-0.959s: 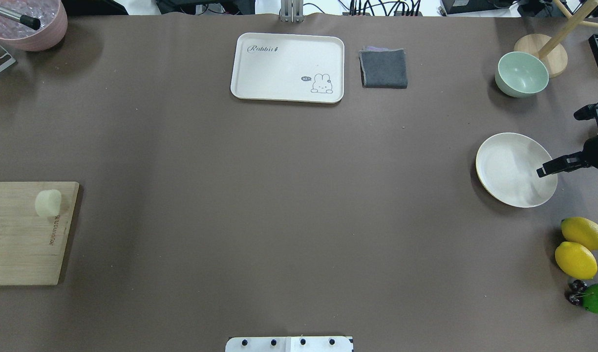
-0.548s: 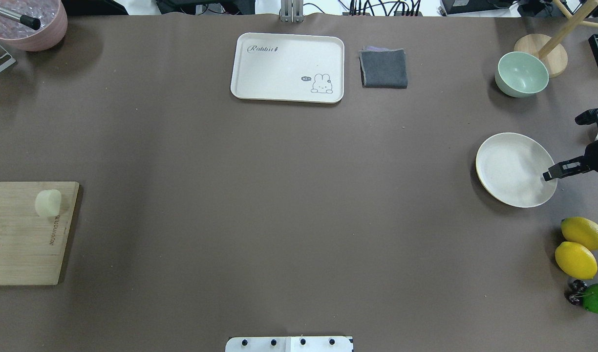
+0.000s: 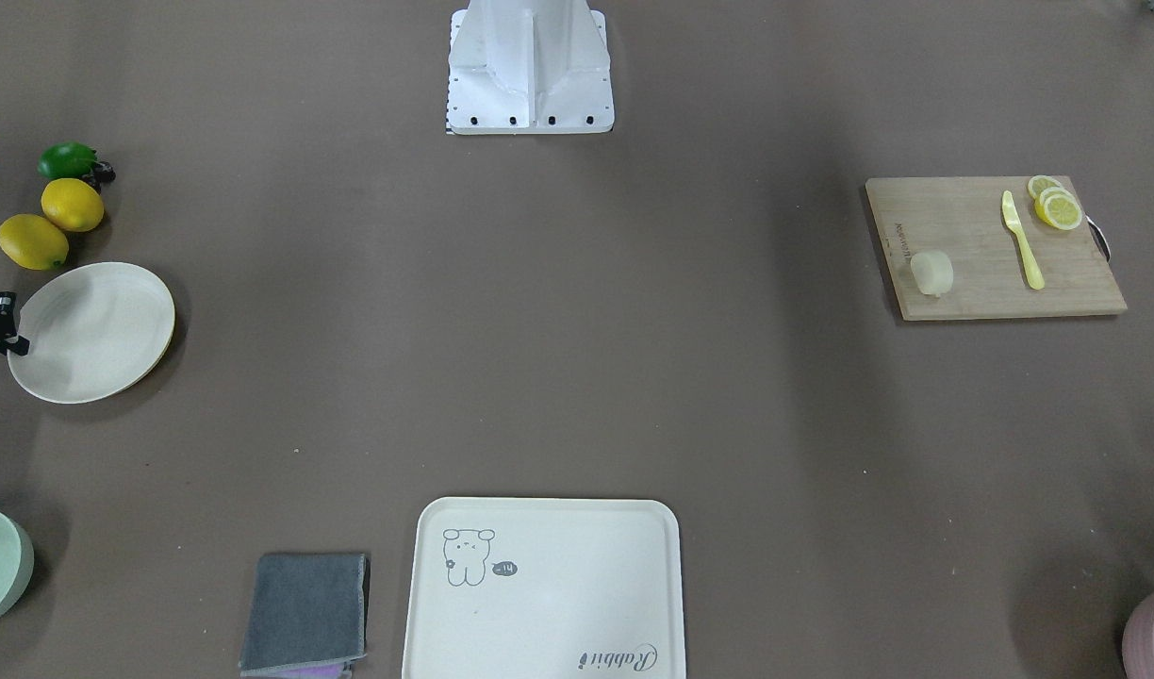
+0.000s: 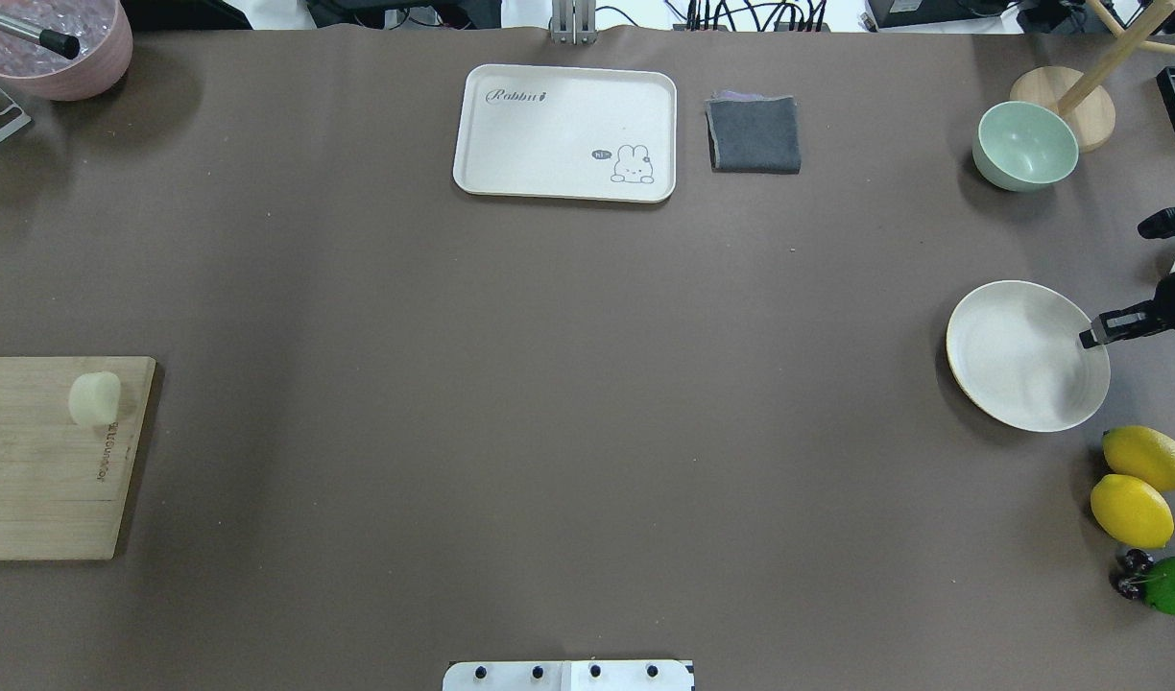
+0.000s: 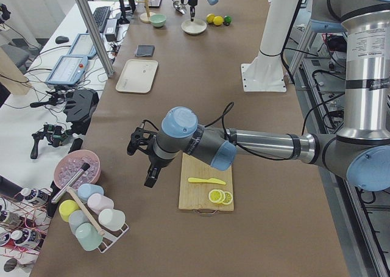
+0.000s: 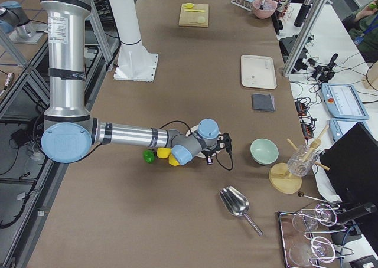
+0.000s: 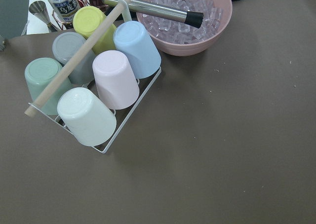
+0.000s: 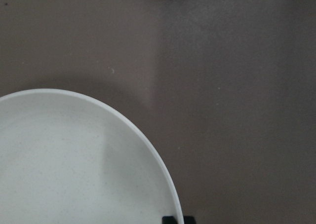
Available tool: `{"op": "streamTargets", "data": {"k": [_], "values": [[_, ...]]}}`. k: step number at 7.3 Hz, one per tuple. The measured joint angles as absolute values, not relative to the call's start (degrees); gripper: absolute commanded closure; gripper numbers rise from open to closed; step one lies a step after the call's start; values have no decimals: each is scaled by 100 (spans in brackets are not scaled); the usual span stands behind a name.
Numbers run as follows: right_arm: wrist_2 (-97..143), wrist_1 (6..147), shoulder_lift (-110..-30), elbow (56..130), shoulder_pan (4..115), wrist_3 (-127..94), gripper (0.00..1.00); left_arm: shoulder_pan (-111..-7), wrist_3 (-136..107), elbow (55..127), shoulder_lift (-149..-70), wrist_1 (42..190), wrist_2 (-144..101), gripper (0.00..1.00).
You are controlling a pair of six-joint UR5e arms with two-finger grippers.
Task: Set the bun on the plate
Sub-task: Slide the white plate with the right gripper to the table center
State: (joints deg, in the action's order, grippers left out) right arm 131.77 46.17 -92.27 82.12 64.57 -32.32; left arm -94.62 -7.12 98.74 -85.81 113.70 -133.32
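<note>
The bun (image 4: pixel 95 398) (image 3: pixel 931 273) is a pale cream lump lying on the wooden cutting board (image 4: pixel 45 480) at the table's left edge. The round cream plate (image 4: pixel 1019 360) (image 3: pixel 91 330) (image 8: pixel 74 160) sits on the far right, just above two lemons. My right gripper (image 4: pixel 1089 338) (image 8: pixel 178 219) reaches in from the right edge, and its fingertips close on the plate's right rim. My left gripper (image 5: pixel 149 179) shows only in the exterior left view, hanging beside the board's outer end. I cannot tell whether it is open or shut. The left arm hides the bun there.
A cream tray (image 4: pixel 563 134) and a grey cloth (image 4: pixel 754 134) lie at the far edge. A green bowl (image 4: pixel 1024 146) stands right of them. Lemons (image 4: pixel 1144 459) and a lime (image 4: pixel 1173 585) sit near the plate. A cup rack (image 7: pixel 94 86) and an ice bowl (image 7: pixel 182 21) stand left.
The right gripper has hardly moved. The plate has slid right and toward the robot. The bun has not moved.
</note>
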Motion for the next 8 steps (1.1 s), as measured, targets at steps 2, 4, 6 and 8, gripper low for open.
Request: {"op": "streamTargets", "data": {"k": [2, 4, 6, 8], "values": [[13871, 4626, -9148, 8219, 7022, -3447, 100, -9463, -712, 9877, -8586, 11357, -13333, 2], [14375, 4622, -8880, 8381, 7316, -3893, 100, -9465, -712, 9877, -8585, 11346, -13333, 2], [14300, 4627, -8243, 8837, 6807, -4949, 100, -9462, -712, 9860, -8580, 11339, -13333, 2], [13224, 4669, -7423, 9329, 5512, -6372, 100, -9459, -712, 9814, -8576, 11336, -13333, 2]]}}
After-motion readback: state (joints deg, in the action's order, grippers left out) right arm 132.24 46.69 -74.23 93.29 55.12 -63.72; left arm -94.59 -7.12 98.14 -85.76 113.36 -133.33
